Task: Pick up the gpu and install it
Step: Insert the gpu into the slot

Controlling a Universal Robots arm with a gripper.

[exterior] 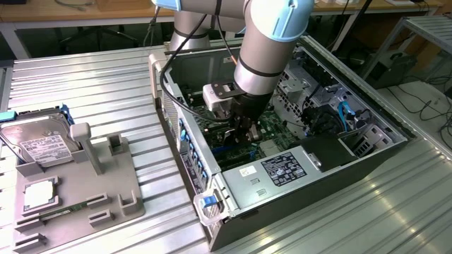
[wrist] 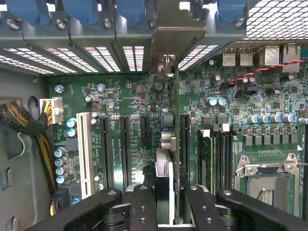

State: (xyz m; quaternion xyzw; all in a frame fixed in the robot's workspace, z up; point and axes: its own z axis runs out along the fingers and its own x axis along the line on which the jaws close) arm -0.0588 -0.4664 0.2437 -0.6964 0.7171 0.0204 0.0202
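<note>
While our hand [wrist: 163, 207] reaches inside the computer case [exterior: 367, 159], we see it clenched on the gpu [wrist: 163, 159], held edge-on above the motherboard [wrist: 120, 96], at the middle slots.

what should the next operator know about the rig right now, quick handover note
Gripper: shut on the gpu, held edge-on between the fingers, inside the open computer case.
Gpu: directly over the motherboard, in line with the black expansion slots, bracket end toward the rear slot openings. Whether it is seated cannot be told.
Done: card picked up and brought into the case.
Left: seating in the slot, release.
Hard drive sits on the grey parts tray, the exterior view's left.
</note>
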